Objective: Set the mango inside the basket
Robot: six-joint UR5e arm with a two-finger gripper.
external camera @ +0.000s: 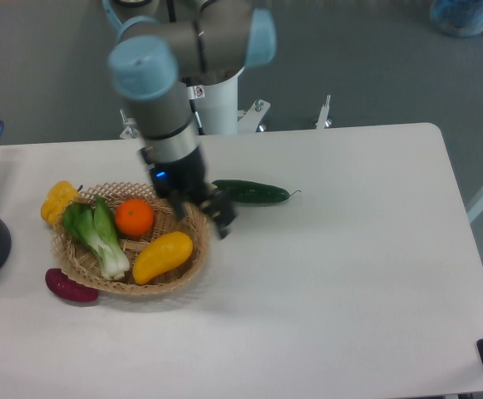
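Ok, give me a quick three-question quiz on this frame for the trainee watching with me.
1. True or false: the mango lies inside the basket.
2. Which item lies on the table right of the basket? A) cucumber B) orange C) bok choy
3. Fill in: the yellow pepper sits at the basket's upper-____ rim.

Key: 1 true; 2 A; 3 left. The gripper is over the basket's right rim, holding nothing; its fingers are too blurred to judge.
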